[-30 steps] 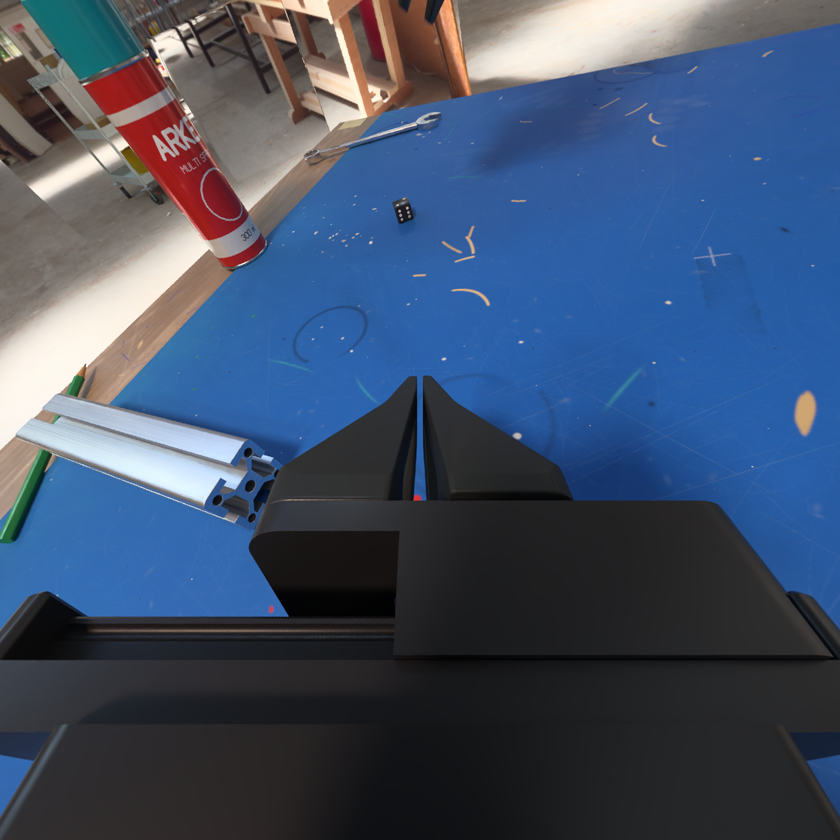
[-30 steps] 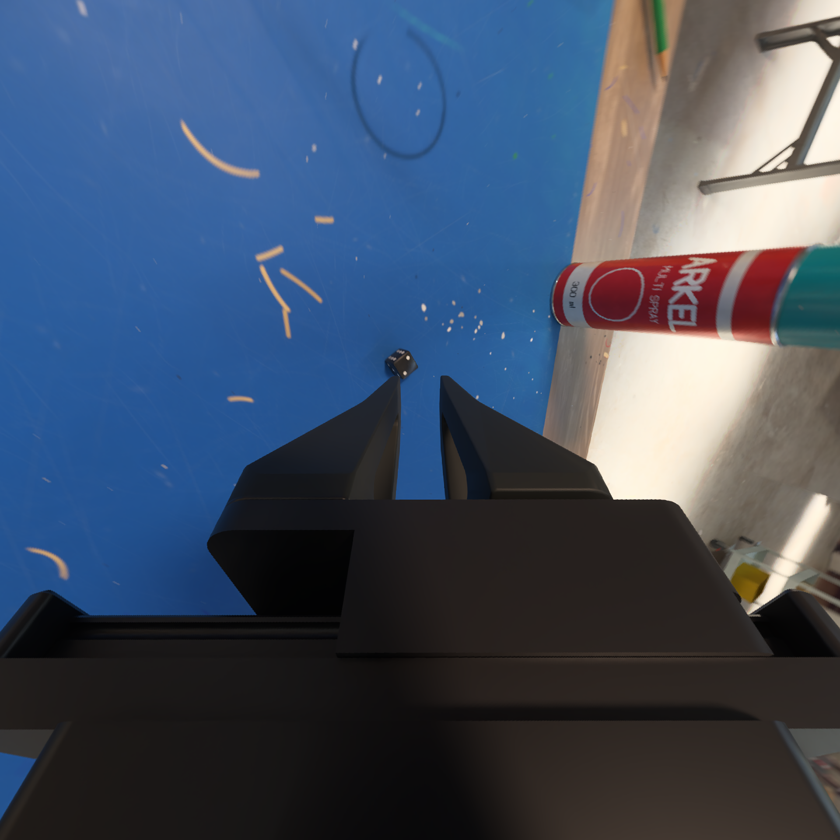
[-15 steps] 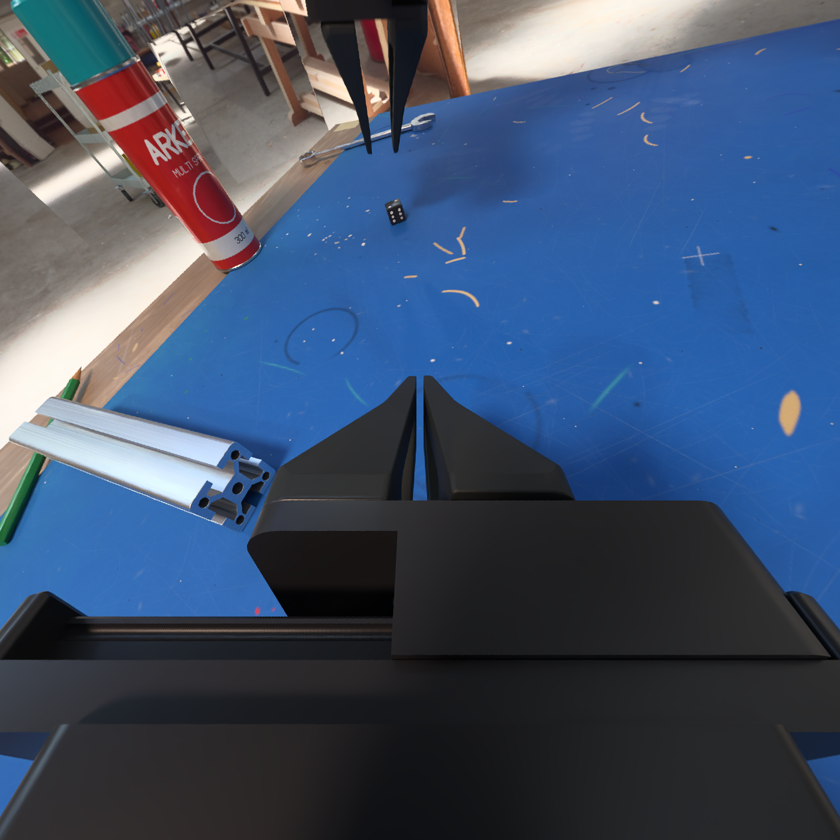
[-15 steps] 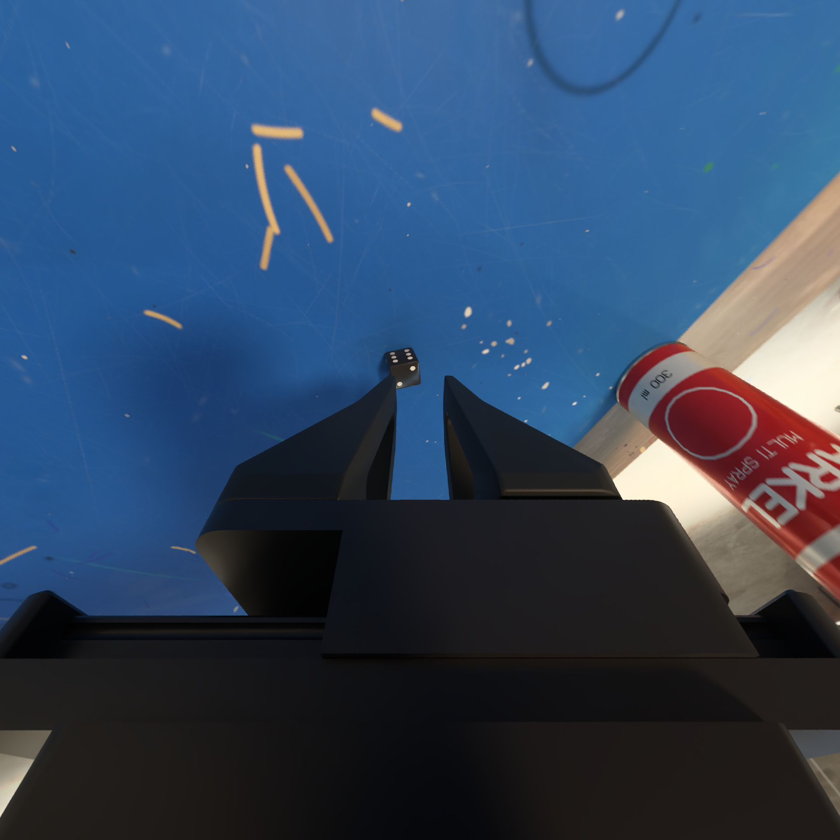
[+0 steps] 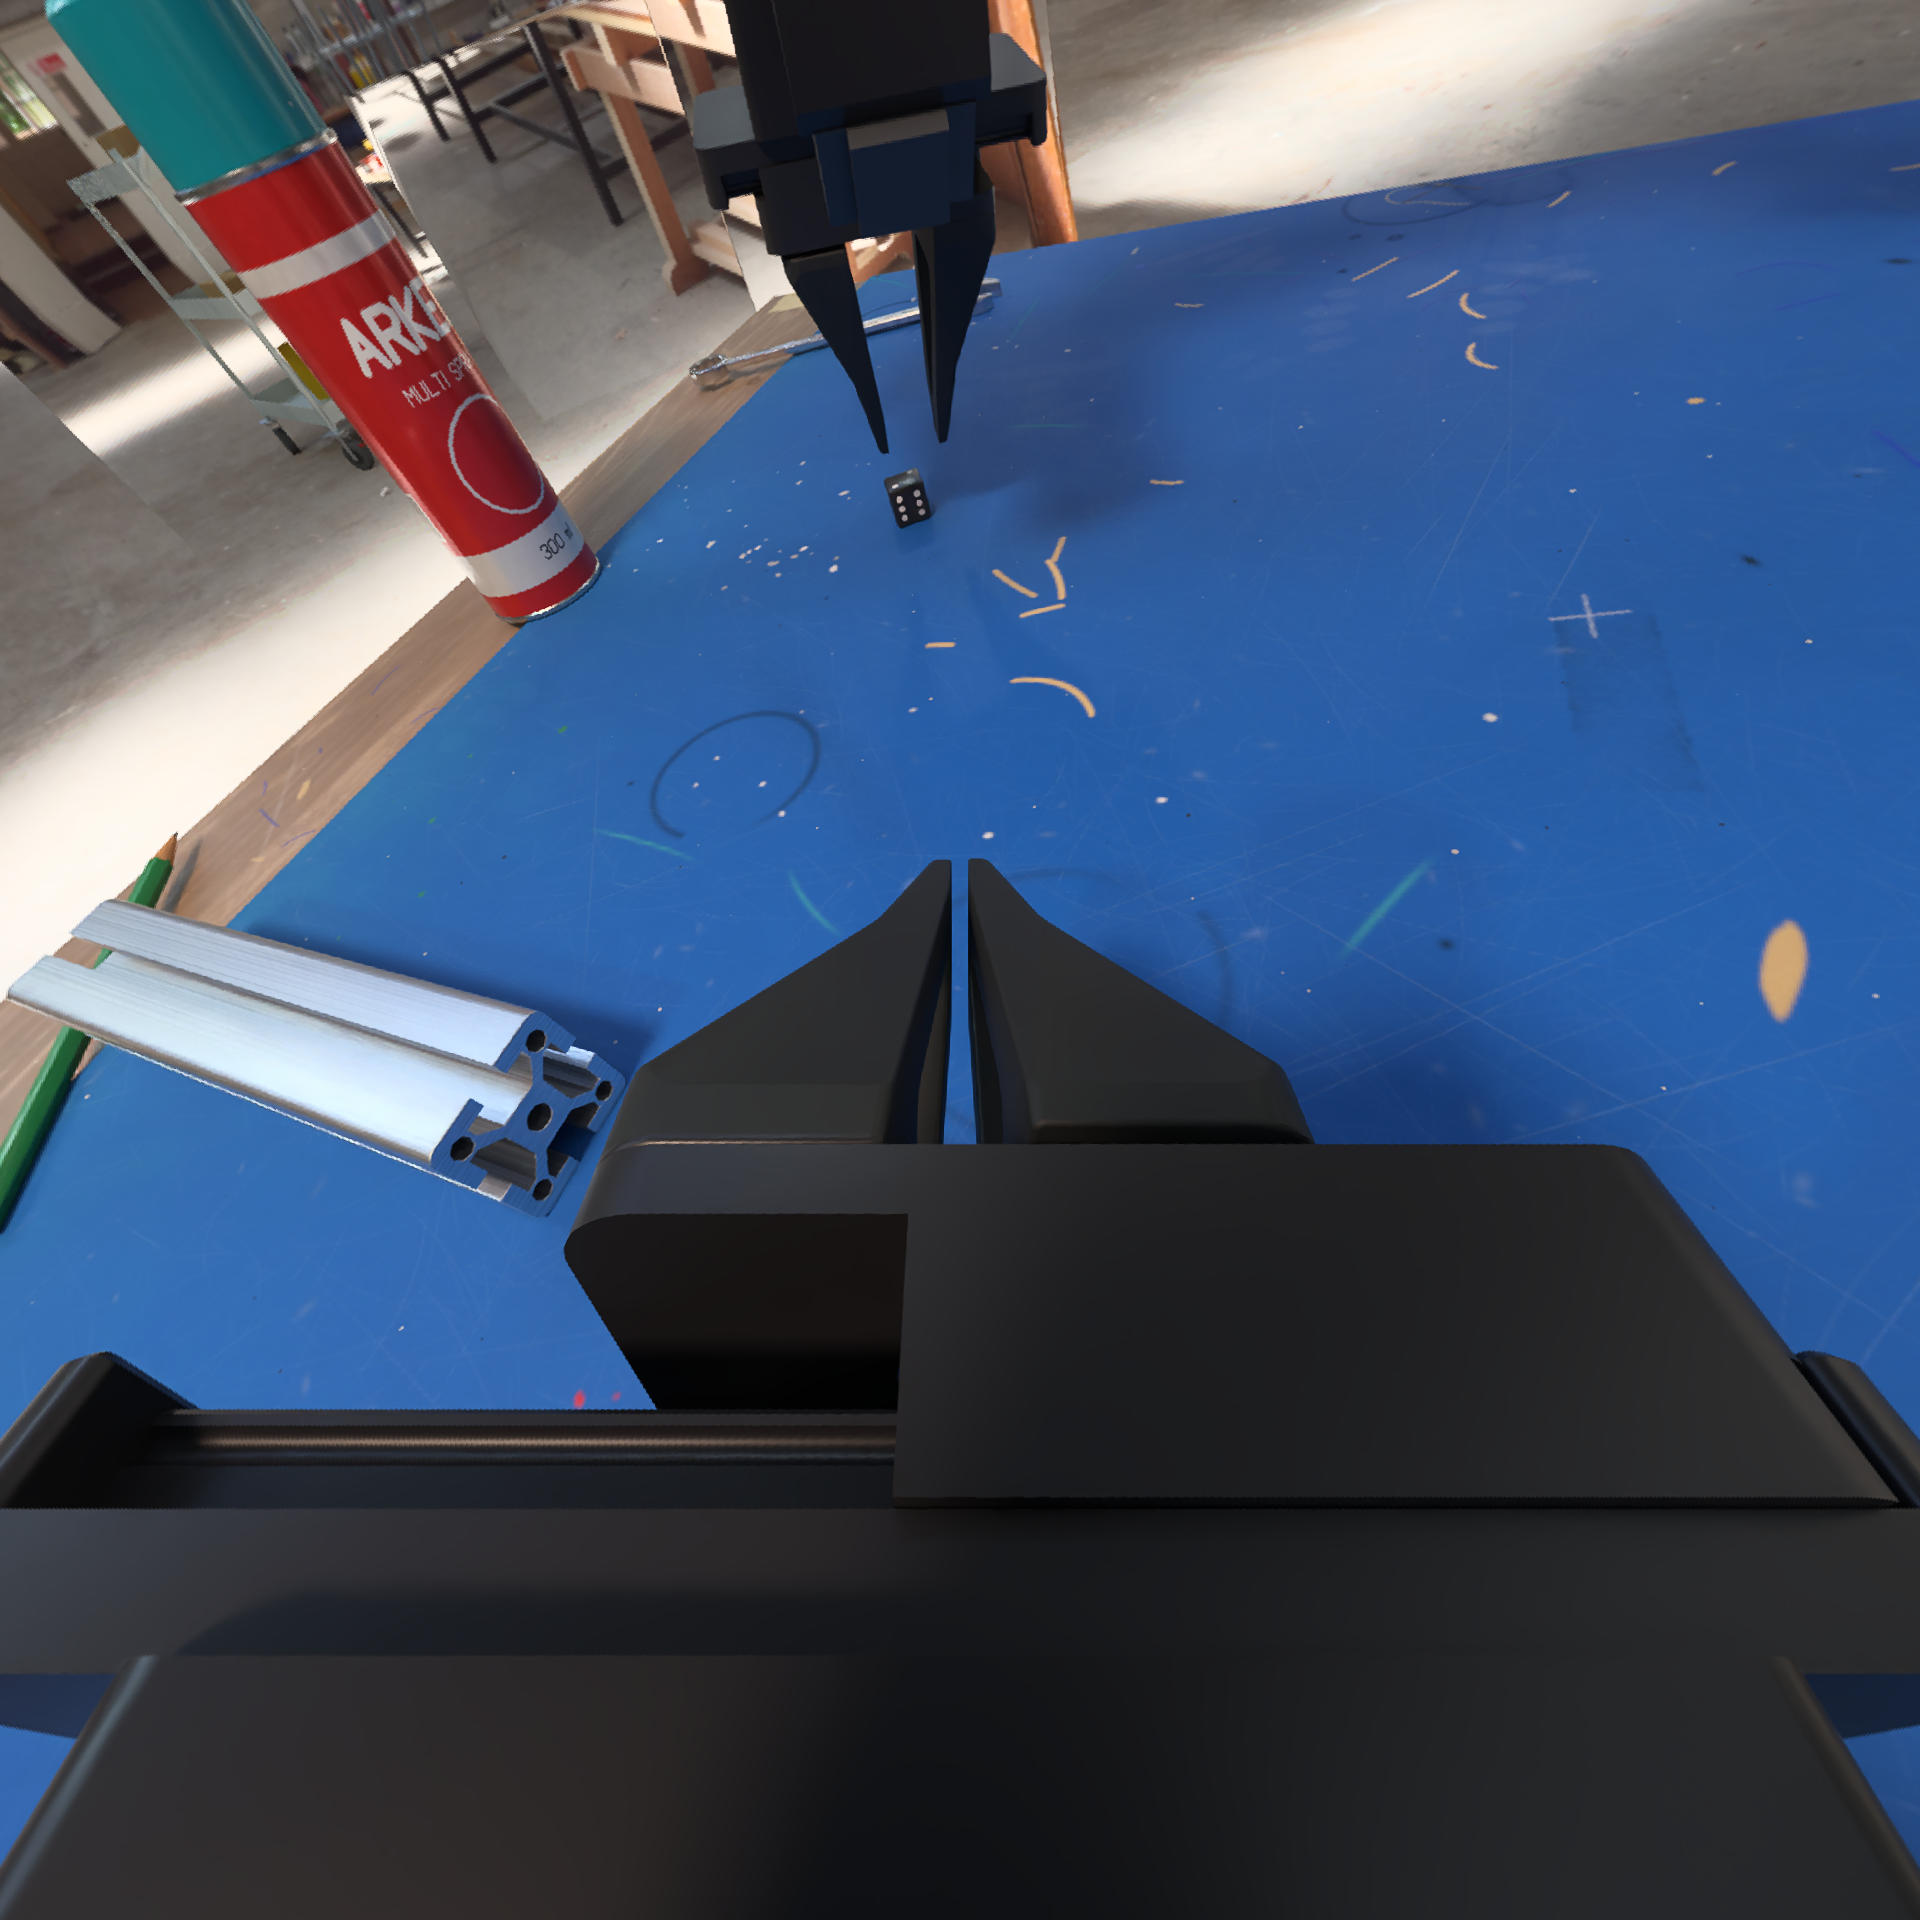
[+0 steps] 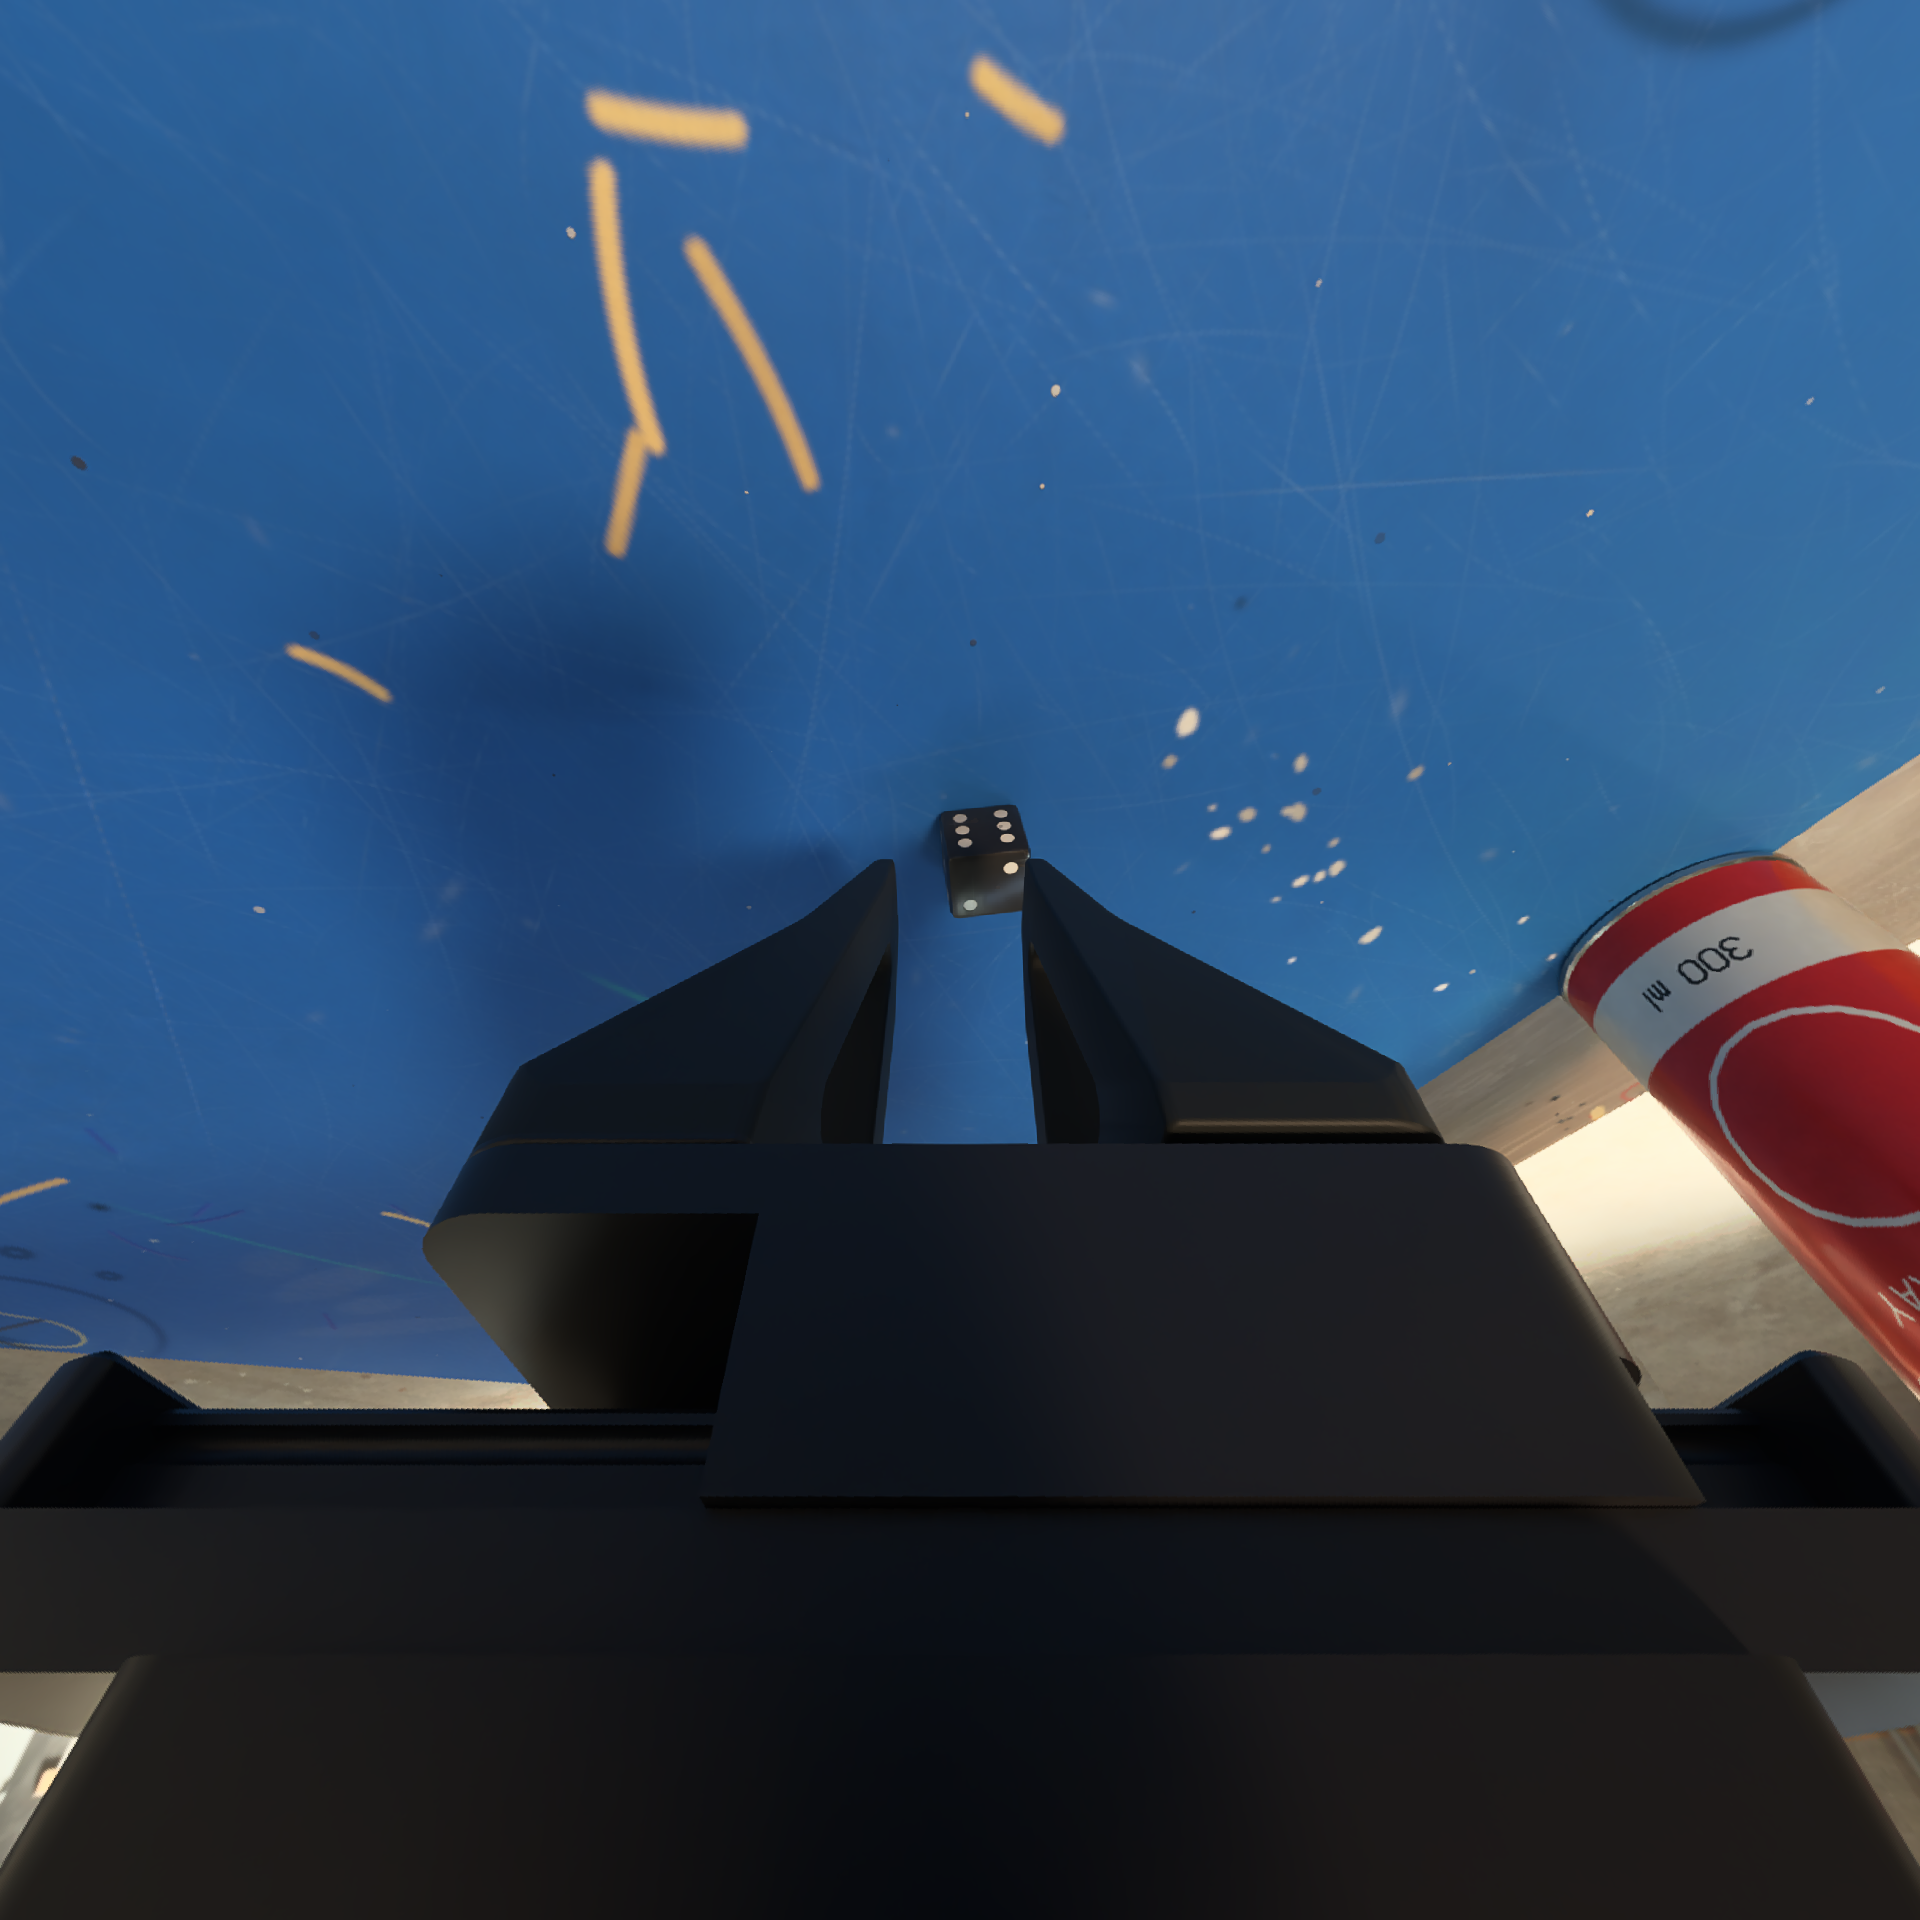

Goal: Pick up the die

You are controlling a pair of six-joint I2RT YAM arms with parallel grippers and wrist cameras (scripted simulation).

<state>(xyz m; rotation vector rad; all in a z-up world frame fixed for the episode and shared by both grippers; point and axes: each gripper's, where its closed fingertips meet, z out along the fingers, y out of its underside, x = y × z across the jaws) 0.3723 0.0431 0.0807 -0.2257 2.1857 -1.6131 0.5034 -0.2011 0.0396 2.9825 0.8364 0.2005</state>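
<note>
The die (image 5: 908, 500) is a small black cube with white pips, lying on the blue mat (image 5: 1351, 727) near its far left edge. In the right wrist view the die (image 6: 983, 858) sits just past my right gripper (image 6: 959, 873), between the two fingertips' line and nearer the right one. The right gripper is open with a narrow gap. In the left wrist view the right gripper (image 5: 912, 445) hangs point-down just above the die, not touching it. My left gripper (image 5: 959, 864) is shut and empty, far back from the die.
A red spray can with a teal cap (image 5: 395, 353) stands on the wooden table edge left of the die; its base shows in the right wrist view (image 6: 1766, 1049). An aluminium profile (image 5: 312, 1049) and a green pencil (image 5: 62, 1049) lie at left. A wrench (image 5: 790, 348) lies behind the right gripper.
The right gripper has come down toward the die, turned, and opened a little wider; the die now lies in front of its gap. The left gripper has hardly moved.
</note>
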